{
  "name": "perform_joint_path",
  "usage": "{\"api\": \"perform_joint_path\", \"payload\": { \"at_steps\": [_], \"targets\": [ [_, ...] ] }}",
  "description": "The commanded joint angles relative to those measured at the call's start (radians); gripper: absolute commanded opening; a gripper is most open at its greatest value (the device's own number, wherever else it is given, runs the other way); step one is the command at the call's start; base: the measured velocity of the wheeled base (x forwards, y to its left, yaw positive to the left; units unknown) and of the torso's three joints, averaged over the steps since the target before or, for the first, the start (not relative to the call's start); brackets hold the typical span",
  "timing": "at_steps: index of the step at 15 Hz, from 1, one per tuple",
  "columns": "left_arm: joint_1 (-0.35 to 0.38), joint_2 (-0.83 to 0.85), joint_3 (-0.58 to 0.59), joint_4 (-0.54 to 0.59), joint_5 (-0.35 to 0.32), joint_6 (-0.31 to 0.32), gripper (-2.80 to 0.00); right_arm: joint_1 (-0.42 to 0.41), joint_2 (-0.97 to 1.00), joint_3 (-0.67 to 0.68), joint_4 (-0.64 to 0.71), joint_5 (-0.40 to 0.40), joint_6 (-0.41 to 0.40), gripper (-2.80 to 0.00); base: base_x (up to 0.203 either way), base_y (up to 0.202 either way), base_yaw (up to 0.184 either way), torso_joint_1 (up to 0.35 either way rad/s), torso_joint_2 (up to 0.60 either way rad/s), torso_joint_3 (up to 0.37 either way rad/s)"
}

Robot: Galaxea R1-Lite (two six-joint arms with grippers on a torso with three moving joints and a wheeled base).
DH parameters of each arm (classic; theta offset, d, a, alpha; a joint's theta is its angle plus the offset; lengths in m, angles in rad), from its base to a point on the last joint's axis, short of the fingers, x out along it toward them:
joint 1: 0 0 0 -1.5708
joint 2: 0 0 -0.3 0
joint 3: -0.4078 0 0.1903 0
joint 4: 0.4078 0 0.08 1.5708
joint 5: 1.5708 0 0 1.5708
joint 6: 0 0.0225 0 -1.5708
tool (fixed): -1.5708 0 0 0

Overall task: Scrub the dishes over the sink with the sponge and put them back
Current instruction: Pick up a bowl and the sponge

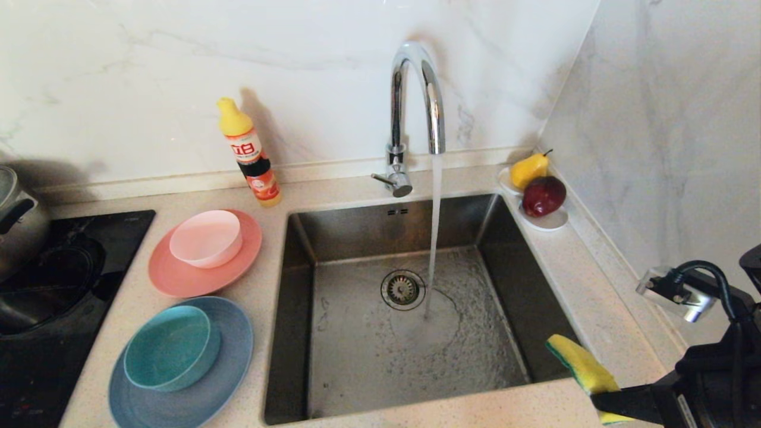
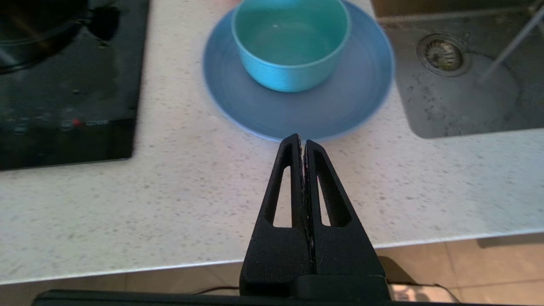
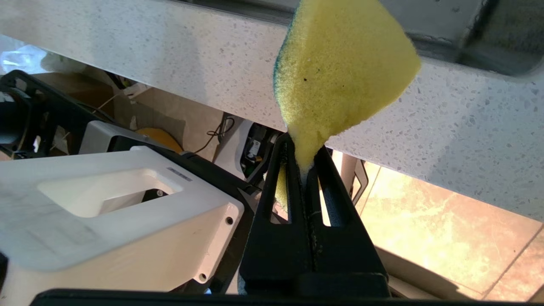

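The right gripper (image 3: 304,163) is clamped on the sponge (image 3: 340,68), which flops beyond its tips above the counter edge; soft, light, probably wet; the left gripper (image 2: 302,142), pressed together, hangs short of the teal bowl (image 2: 291,46).

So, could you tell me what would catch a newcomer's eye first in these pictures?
Probably the tap running a stream of water into the steel sink, near its drain. Next, the yellow sponge pinched in the right gripper at the sink's near right corner. Then the stacked dishes to the left of the sink: a pink bowl on a salmon plate, and a teal bowl on a blue plate.
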Motion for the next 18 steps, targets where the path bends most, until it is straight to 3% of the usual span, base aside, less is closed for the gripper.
{"api": "perform_joint_path", "payload": {
  "at_steps": [1, 4, 9, 12, 14, 18],
  "targets": [
    [0.001, 0.014, -0.034, -0.008, 0.012, 0.006, -2.8, -0.003, 0.009, 0.009, 0.003, -0.001, 0.001, -2.8, 0.0, 0.0, 0.0, 0.0, 0.0, 0.0],
    [0.0, 0.189, -0.289, -0.012, 0.081, 0.012, -2.8, -0.007, 0.01, 0.014, 0.001, 0.002, 0.002, -2.8, 0.0, 0.0, 0.0, 0.0, 0.0, 0.0],
    [0.002, 0.652, -0.573, -0.013, 0.287, 0.004, -2.8, -0.044, 0.014, 0.008, -0.003, -0.002, -0.004, -2.8, 0.0, 0.0, 0.0, 0.0, 0.0, 0.0],
    [0.023, 0.957, -0.711, 0.038, 0.333, -0.047, -2.8, -0.044, 0.024, -0.007, -0.008, -0.004, -0.006, -2.8, 0.0, 0.0, 0.0, 0.0, 0.0, 0.0],
    [0.052, 1.164, -0.833, 0.107, 0.298, -0.128, -2.8, -0.044, 0.038, -0.016, -0.01, -0.004, -0.007, -2.8, 0.0, 0.0, 0.0, 0.0, 0.0, 0.0],
    [0.208, 1.474, -1.017, 0.205, 0.097, -0.274, -2.8, -0.046, 0.05, -0.03, -0.008, -0.004, -0.007, -2.8, 0.0, 0.0, 0.0, 0.0, 0.0, 0.0]
  ]
}}
